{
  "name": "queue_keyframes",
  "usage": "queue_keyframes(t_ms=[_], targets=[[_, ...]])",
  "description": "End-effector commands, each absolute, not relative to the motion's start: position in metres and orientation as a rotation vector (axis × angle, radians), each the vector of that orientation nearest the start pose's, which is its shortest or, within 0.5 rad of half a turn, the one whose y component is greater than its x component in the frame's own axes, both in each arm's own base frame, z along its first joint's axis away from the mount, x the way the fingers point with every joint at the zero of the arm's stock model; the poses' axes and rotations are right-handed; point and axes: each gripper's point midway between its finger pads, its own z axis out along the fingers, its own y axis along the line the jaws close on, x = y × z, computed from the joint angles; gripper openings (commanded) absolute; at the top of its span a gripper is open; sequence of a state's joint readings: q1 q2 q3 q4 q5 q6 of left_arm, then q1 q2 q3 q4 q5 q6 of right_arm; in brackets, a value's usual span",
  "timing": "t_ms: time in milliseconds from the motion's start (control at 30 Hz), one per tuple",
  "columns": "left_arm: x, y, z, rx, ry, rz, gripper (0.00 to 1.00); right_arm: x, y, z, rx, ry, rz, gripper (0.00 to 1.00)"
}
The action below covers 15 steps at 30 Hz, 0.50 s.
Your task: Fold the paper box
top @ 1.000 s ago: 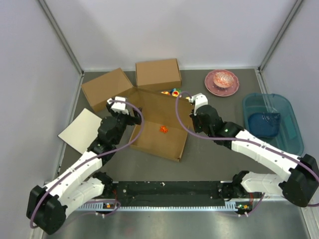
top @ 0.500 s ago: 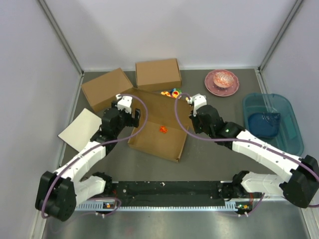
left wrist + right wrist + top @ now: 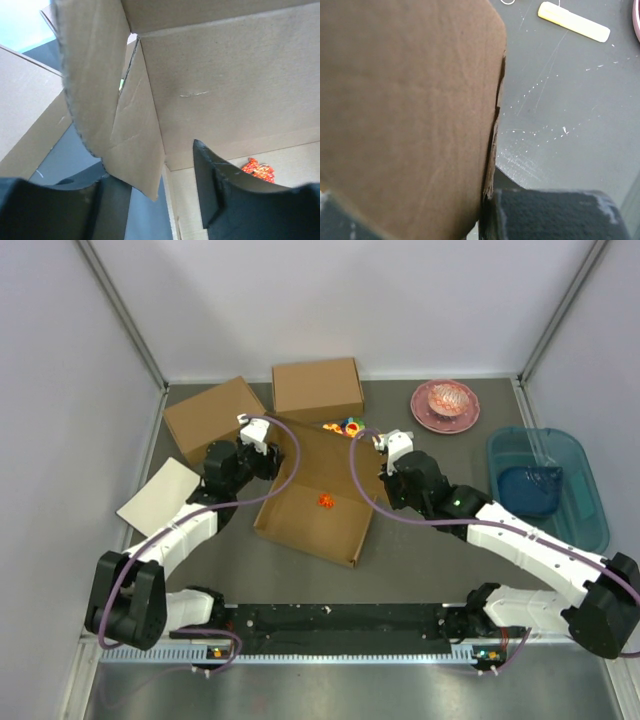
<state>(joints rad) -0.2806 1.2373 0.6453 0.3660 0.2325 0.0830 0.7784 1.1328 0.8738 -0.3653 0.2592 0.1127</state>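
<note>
Grey table (image 3: pixel 430 555) with paper box (image 3: pixel 318 525), plate (image 3: pixel 421 412), tub (image 3: pixel 592 512)

plain brown paper box (image 3: pixel 310 525), pink plate (image 3: pixel 424 418), blue tub (image 3: pixel 592 502), off-white board (image 3: pixel 160 502)

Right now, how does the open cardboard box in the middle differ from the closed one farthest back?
The paper box lies open, showing a small orange item inside; the back box is fully closed. The paper box looks larger in outline than the back box. Both are plain brown cardboard.

The paper box (image 3: pixel 405 115) fills the left; a pale yellow stick (image 3: pixel 574 21) lies on the table (image 3: pixel 570 115)
</note>
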Motion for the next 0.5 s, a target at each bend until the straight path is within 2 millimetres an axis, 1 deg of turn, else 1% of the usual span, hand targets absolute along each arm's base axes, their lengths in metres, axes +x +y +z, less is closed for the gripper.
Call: queue_keyframes(t_ms=[0, 33, 67, 133, 200, 367, 467], targets=[[0.376, -0.156, 0.204, 0.529, 1.633, -0.392, 0.47, 0.267, 0.212, 0.190, -0.591, 2.052, 0.254, 0.00], [0.375, -0.155, 0.203, 0.529, 1.633, -0.390, 0.43, 0.267, 0.212, 0.189, -0.593, 2.055, 0.254, 0.00], [0.372, -0.154, 0.204, 0.528, 1.627, -0.387, 0.35, 0.267, 0.212, 0.190, -0.592, 2.054, 0.253, 0.00], [0.371, -0.151, 0.205, 0.530, 1.622, -0.371, 0.28, 0.268, 0.212, 0.190, -0.593, 2.053, 0.252, 0.00], [0.369, -0.151, 0.208, 0.533, 1.620, -0.372, 0.22, 0.268, 0.213, 0.192, -0.588, 2.048, 0.255, 0.00], [0.363, -0.153, 0.209, 0.531, 1.617, -0.392, 0.10, 0.270, 0.213, 0.195, -0.576, 2.045, 0.255, 0.00], [0.357, -0.155, 0.210, 0.537, 1.608, -0.413, 0.00, 0.271, 0.212, 0.197, -0.541, 2.047, 0.255, 0.00]])
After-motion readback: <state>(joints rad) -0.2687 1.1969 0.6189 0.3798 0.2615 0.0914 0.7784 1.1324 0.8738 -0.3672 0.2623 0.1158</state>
